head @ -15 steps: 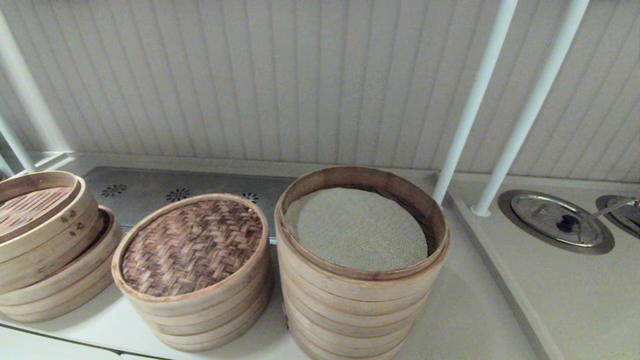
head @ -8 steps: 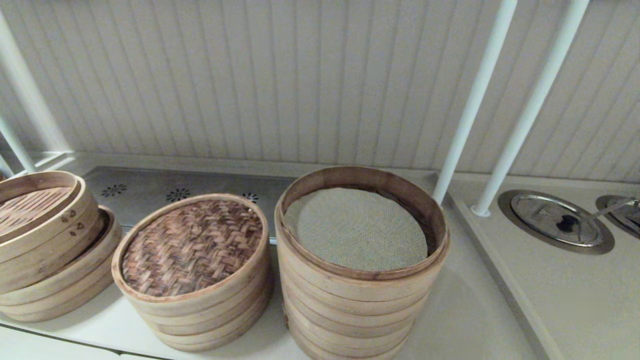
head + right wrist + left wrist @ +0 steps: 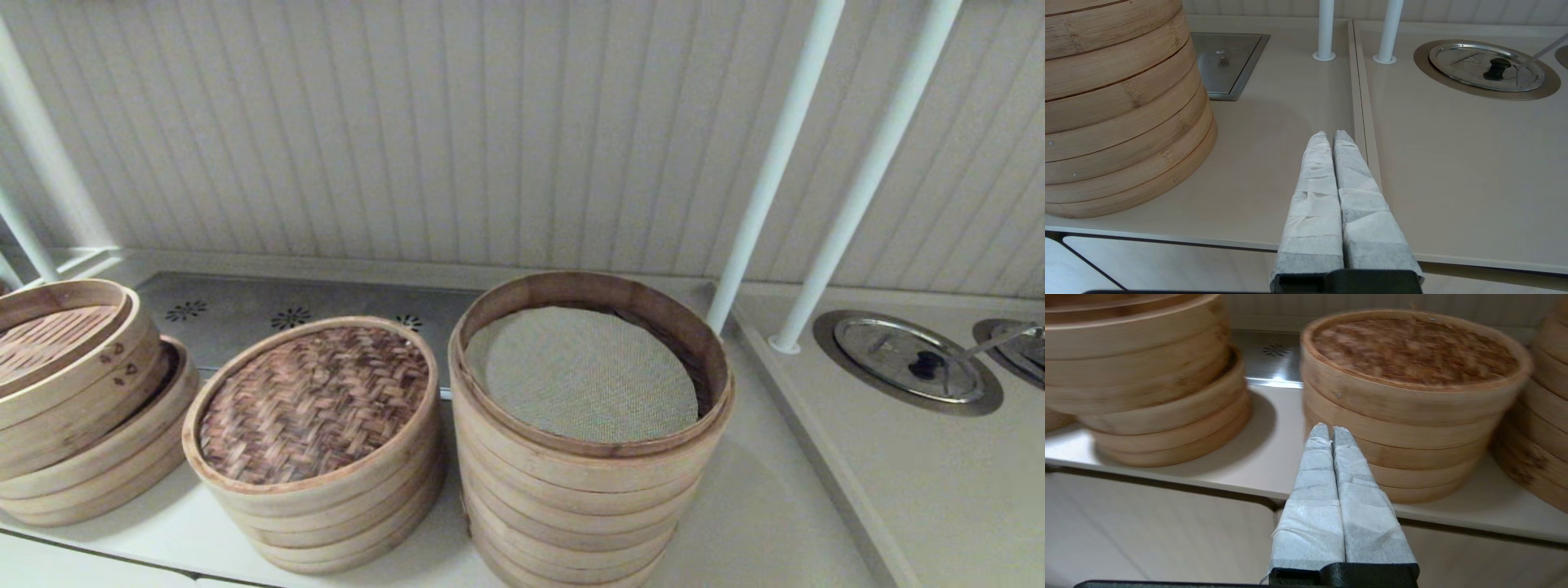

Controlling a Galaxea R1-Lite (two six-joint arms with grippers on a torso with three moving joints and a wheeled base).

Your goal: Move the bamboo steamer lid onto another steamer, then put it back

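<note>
A: Where, the bamboo steamer lid (image 3: pixel 314 402)?
B: Lower left of centre in the head view, seated on the shorter steamer stack (image 3: pixel 343 514); woven top up, level.
A: And the tall steamer (image 3: pixel 584 490)?
B: Centre of frame, just beside that stack; uncovered, grey-green mesh liner (image 3: pixel 581 374) showing inside.
A: Left gripper (image 3: pixel 1331 430)?
B: Closed on nothing, wrapped fingers pressed together; low in front of the table (image 3: pixel 1274 457) edge, pointing at the side of the lidded stack. Not touching.
A: Right gripper (image 3: pixel 1329 135)?
B: Also closed, empty; over the table front, base of the tall steamer at the left of the right wrist view.
A: Anything else?
B: Tilted slatted basket (image 3: pixel 57 343) on a stack at far left; round metal cover (image 3: pixel 908 359) set in the table at right.
</note>
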